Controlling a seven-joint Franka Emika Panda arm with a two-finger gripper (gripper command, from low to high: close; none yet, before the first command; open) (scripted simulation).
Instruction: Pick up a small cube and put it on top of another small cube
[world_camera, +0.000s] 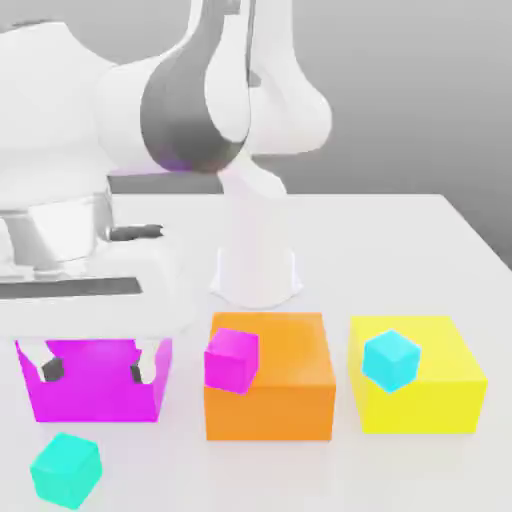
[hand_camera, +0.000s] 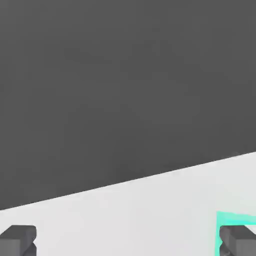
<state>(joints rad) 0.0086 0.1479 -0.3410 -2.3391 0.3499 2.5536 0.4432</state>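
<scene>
Near the teal cube (world_camera: 66, 470), hovers with fingers (world_camera: 147, 361) spread, likely to straddle it before stacking on the magenta cube (world_camera: 231, 361).

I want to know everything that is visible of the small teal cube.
The small matte teal cube has plain faces with no markings. It appears to rest on the pale table, turned at an angle, in front of the large magenta box, towards the exterior view's left. Nothing seems to hold it.
</scene>
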